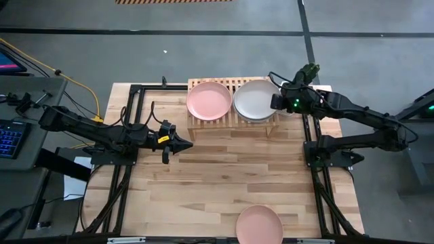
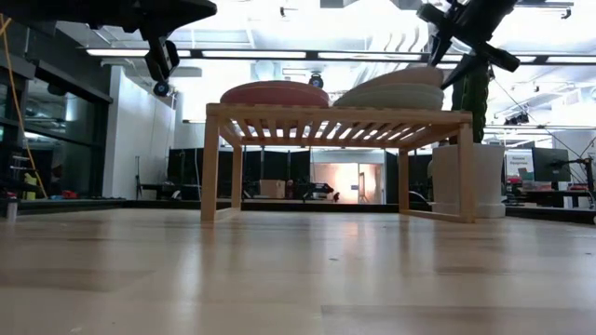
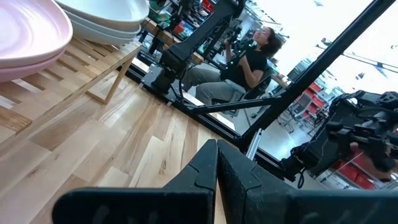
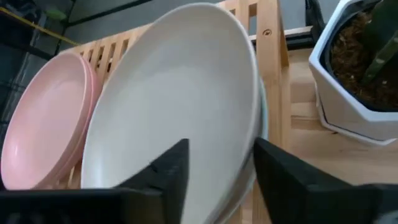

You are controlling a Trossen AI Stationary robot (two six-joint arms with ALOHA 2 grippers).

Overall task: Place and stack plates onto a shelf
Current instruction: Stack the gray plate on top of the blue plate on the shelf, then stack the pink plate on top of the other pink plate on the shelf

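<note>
The light-wood shelf [image 1: 230, 116] stands at the table's far middle. On it, a pink plate stack [image 1: 209, 100] sits left and a pale stack topped by a cream plate [image 1: 255, 99] sits right. In the low view the cream plate [image 2: 399, 80] tilts, its right side raised over the mint plates [image 2: 391, 97]. My right gripper [image 4: 221, 168] is open, one finger over the cream plate's bowl and one outside its right rim. My left gripper [image 1: 186, 143] is shut and empty, above the table left of the shelf. A single pink plate [image 1: 259, 225] lies at the near edge. My right gripper's fingers [image 4: 177, 163] stand on either side of the cream plate's right rim [image 4: 249, 143], coming from the table's right and slanting down. I cannot tell whether they touch the rim.
A white pot with a cactus [image 4: 357, 81] stands close to the shelf's right end, right beside my right gripper. Black frame rails [image 1: 312, 135] run along both sides of the table. Bare wood lies between the shelf and the near plate. A seated person [image 3: 245, 62] is beyond the table.
</note>
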